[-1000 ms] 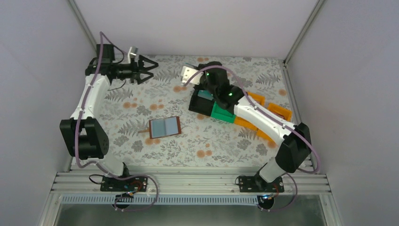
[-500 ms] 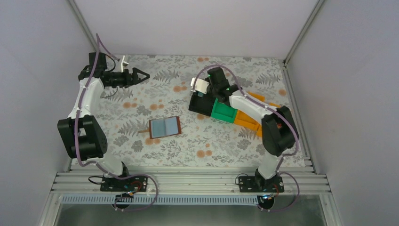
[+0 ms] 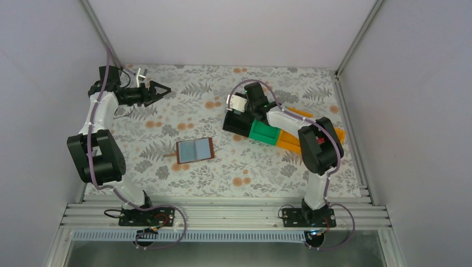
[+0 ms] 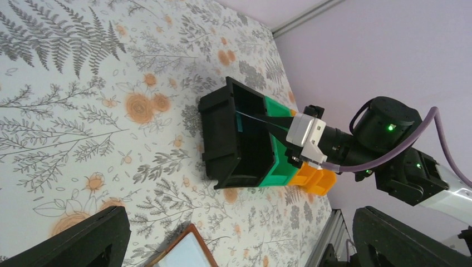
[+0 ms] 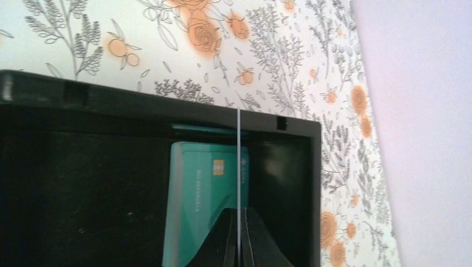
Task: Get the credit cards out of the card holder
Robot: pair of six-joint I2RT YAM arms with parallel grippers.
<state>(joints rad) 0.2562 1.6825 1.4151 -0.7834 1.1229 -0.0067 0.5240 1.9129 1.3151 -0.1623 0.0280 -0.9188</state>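
The card holder (image 3: 195,150) lies open on the flowered table, brown rim up, pale blue inside; the left wrist view catches its corner (image 4: 186,253). My right gripper (image 5: 238,216) is shut on a thin pale credit card (image 5: 238,161) seen edge-on, held upright over the black bin (image 5: 139,105). A teal credit card (image 5: 200,200) lies inside that bin. From above, the right gripper (image 3: 236,113) hangs at the black bin (image 3: 232,127). My left gripper (image 3: 162,89) stands open and empty at the far left, well away from the card holder.
A green bin (image 3: 263,132) and orange bins (image 3: 290,144) adjoin the black bin in a row towards the right. Walls enclose the table on the left, back and right. An aluminium rail (image 3: 222,214) runs along the near edge.
The right wrist has come down and back over the black bin with the card still gripped, its arm folding in. The left arm has drawn back to the left, its gripper still open.
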